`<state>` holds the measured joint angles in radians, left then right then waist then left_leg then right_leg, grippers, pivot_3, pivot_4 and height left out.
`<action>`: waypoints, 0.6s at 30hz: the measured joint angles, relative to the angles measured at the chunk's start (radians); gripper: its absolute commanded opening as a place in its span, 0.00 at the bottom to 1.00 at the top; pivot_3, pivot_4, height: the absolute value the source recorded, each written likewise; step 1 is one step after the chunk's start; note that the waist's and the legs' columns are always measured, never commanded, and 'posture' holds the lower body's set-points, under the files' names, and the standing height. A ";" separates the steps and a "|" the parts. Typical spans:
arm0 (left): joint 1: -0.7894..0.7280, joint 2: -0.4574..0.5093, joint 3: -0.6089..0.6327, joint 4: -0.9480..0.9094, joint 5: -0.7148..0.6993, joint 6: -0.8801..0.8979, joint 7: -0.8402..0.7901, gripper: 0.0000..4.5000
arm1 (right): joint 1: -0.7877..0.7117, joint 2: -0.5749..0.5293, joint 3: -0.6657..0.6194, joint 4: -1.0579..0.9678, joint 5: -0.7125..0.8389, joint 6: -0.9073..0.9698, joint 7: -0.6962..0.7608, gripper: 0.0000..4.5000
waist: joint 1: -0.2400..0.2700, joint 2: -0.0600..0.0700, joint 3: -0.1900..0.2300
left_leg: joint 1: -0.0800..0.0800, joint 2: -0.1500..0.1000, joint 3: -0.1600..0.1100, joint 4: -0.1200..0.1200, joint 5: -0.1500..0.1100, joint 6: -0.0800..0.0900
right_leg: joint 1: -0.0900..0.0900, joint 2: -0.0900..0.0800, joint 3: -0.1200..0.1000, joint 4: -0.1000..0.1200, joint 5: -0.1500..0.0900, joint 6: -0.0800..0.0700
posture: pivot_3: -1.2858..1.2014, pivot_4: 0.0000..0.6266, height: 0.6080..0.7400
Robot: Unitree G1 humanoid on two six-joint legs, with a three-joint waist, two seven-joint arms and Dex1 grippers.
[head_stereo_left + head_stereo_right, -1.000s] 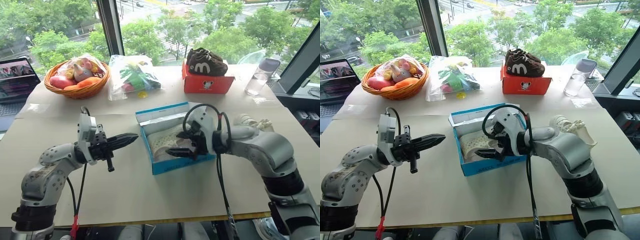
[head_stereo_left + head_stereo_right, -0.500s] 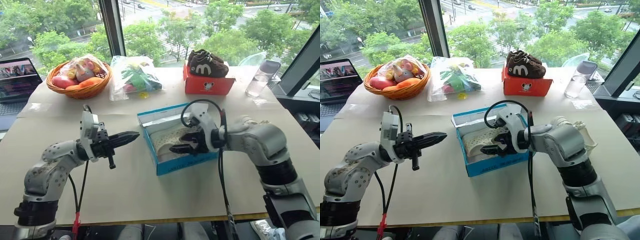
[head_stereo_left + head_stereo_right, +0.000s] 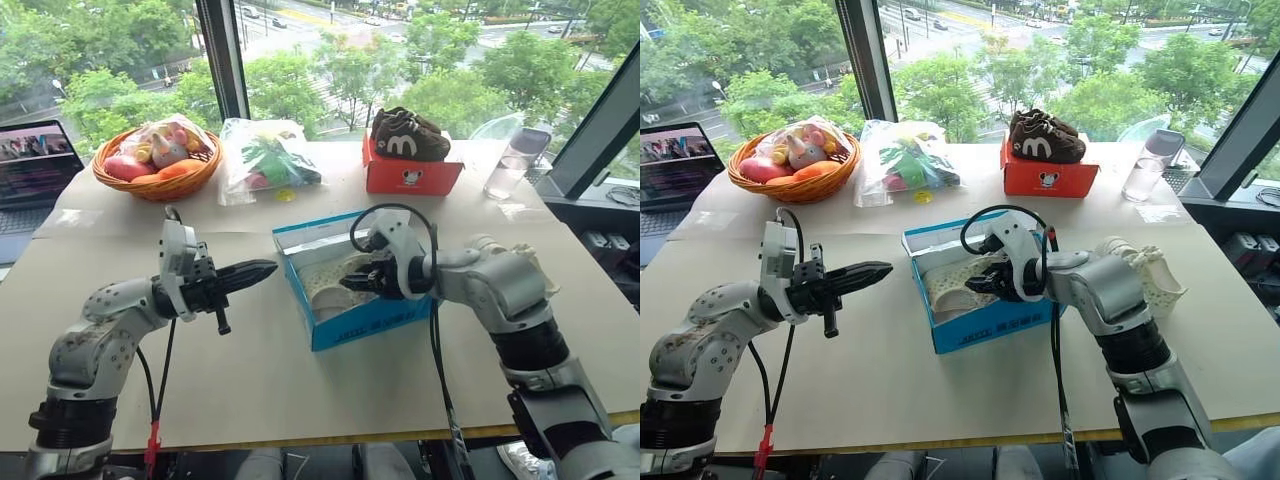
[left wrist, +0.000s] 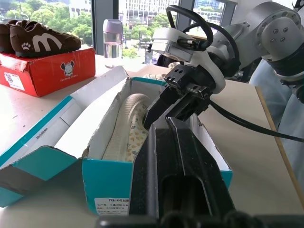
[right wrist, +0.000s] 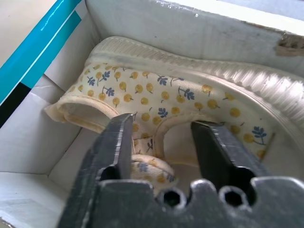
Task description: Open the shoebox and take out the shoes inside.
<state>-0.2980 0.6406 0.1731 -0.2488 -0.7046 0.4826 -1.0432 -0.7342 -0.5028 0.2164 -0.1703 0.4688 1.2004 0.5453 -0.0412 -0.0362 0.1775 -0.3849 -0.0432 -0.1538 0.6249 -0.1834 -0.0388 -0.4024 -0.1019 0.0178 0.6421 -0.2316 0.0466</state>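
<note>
Jaws of the right gripper point(image 5: 161, 142) are closing on 1 cream shoe point(image 5: 190, 102) inside the open shoebox point(image 3: 372, 318); left gripper point(image 3: 258, 270) closed, empty.

White "M" on brown shoes point(image 4: 40, 40); "YQ-6868" label on shoebox point(image 4: 107, 190).

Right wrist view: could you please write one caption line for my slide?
Right gripper reaching into the open shoebox, its fingers on either side of the cream shoe's collar edge.
</note>
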 measured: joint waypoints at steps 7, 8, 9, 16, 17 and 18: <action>-0.004 0.000 0.000 0.002 0.001 0.000 0.000 0.00 | 0.025 0.008 0.003 -0.038 -0.029 -0.017 -0.010 0.15 | 0.000 0.000 0.000 | 0.000 0.002 0.000 0.000 0.000 0.000 | 0.000 0.002 0.000 -0.001 0.000 0.000 | 0.52 0.24 1.00; -0.004 0.000 0.000 0.002 0.001 0.000 0.000 0.00 | 0.029 0.012 0.002 -0.043 -0.034 -0.021 -0.014 0.15 | 0.000 0.000 0.000 | 0.000 0.002 0.000 0.000 0.000 0.000 | 0.000 0.002 0.000 -0.001 0.000 0.000 | 0.52 0.24 1.00; -0.004 0.000 0.000 0.002 0.001 0.000 0.000 0.00 | 0.036 0.015 0.001 -0.050 -0.038 -0.028 -0.018 0.15 | 0.000 0.000 0.000 | 0.000 0.003 0.000 0.000 -0.001 -0.001 | 0.000 0.003 0.000 -0.001 0.000 0.000 | 0.52 0.24 1.00; -0.004 0.001 -0.001 0.001 0.001 0.000 0.000 0.00 | 0.064 0.105 -0.161 -0.061 0.059 -0.037 0.001 0.15 | -0.006 0.003 0.002 | -0.003 0.007 0.000 -0.001 -0.001 -0.001 | -0.005 0.007 0.001 -0.001 0.002 -0.003 | 0.52 0.24 1.00; -0.004 0.002 -0.001 0.001 0.001 0.000 -0.001 0.00 | 0.061 0.116 -0.192 -0.067 0.085 -0.037 0.006 0.15 | -0.005 0.004 0.003 | -0.004 0.007 0.000 -0.001 -0.001 -0.001 | -0.006 0.008 0.001 -0.001 0.002 -0.003 | 0.52 0.24 1.00; -0.004 0.003 -0.001 0.001 0.001 0.000 -0.001 0.00 | 0.053 0.125 -0.223 -0.071 0.110 -0.037 0.012 0.15 | -0.005 0.006 0.004 | -0.005 0.007 0.000 -0.001 -0.001 -0.001 | -0.007 0.008 0.001 -0.001 0.002 -0.003 | 0.52 0.24 1.00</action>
<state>-0.3020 0.6440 0.1722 -0.2473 -0.7035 0.4826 -1.0446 -0.6811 -0.3779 -0.0062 -0.2416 0.5787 1.1635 0.5571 -0.0460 -0.0306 0.1818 -0.3898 -0.0364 -0.1538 0.6239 -0.1845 -0.0394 -0.4092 -0.0942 0.0185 0.6415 -0.2299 0.0437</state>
